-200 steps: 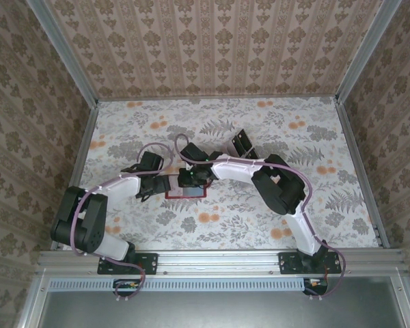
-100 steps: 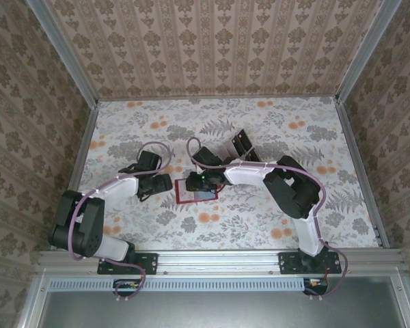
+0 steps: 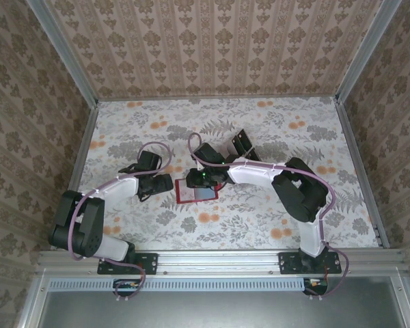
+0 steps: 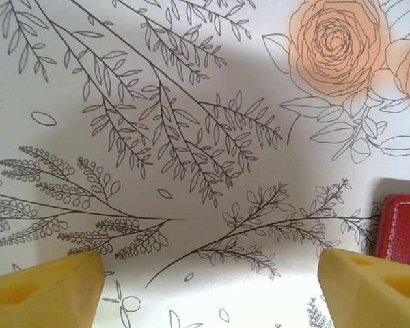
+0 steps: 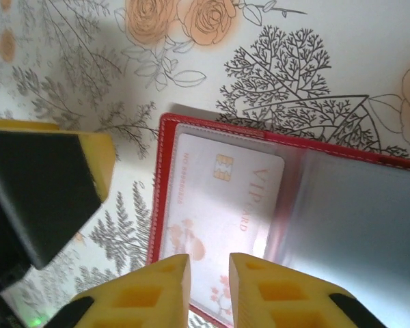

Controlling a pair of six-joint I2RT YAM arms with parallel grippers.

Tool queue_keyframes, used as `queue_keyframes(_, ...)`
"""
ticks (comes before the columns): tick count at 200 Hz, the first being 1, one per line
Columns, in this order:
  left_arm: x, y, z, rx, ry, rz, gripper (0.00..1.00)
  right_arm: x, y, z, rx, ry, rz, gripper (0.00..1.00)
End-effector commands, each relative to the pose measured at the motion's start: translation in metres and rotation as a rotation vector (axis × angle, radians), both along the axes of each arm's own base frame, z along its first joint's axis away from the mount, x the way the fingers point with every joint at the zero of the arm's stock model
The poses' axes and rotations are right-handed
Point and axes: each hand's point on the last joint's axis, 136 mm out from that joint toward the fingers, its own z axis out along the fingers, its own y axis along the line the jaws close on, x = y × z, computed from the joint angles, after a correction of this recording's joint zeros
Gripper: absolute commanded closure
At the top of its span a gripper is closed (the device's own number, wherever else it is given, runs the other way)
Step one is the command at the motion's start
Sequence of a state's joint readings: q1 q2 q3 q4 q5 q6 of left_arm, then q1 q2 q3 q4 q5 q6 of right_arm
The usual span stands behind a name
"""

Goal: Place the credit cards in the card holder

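Open red card holder at mid-surface, a VIP card in its clear pocket. My right fingers, narrow and empty, hover over the card's edge. My left fingers stand wide just beside the holder. Risk: an unbraced push slides the holder and the card backs out.
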State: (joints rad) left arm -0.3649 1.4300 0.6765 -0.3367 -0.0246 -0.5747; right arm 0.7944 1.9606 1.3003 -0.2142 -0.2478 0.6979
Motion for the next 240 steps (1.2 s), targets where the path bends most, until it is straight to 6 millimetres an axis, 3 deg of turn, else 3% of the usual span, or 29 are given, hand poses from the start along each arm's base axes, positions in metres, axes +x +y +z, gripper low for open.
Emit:
queue_keyframes(1,0.0,-0.004,0.002,-0.008,-0.003,-0.018,0.16,-0.001,-0.01,-0.003,-0.047,0.002,-0.005,0.86)
queue_keyframes(58,0.002,-0.009,0.001,-0.009,0.001,-0.029,0.16,-0.002,-0.009,-0.025,-0.069,0.038,0.002,1.0)
queue_keyframes(103,0.002,-0.01,0.001,-0.006,0.001,-0.035,0.16,-0.002,-0.026,-0.041,-0.139,0.048,-0.024,1.0)
queue_keyframes(240,-0.003,-0.014,-0.023,0.027,0.053,-0.055,0.16,-0.008,-0.013,-0.042,-0.135,0.063,0.029,1.0)
